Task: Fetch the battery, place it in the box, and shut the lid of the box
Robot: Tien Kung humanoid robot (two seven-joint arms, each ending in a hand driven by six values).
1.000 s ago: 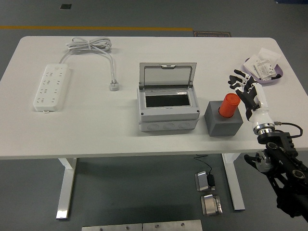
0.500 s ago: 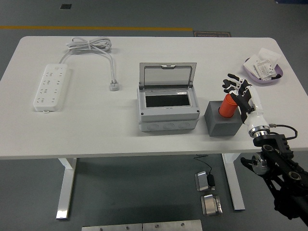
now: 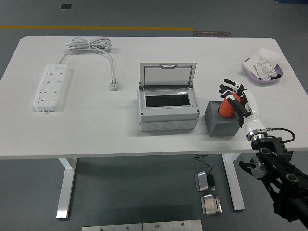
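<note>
The orange cylindrical battery [image 3: 227, 107] stands upright in its grey block holder [image 3: 222, 120], just right of the grey plastic box [image 3: 168, 111], whose clear hinged lid [image 3: 167, 75] stands open; so by my judgement nothing is done yet: fetching, placing and closing all remain. In the head view the white-and-black right hand [image 3: 237, 99] is at the battery with fingers spread around its top, not visibly clamped. I count one battery, one holder, one box, one white power strip [image 3: 51, 87] and one purple dish [image 3: 263, 70].

No legible text anywhere (perhaps print on the packets [image 3: 265, 67], too small to read)
</note>
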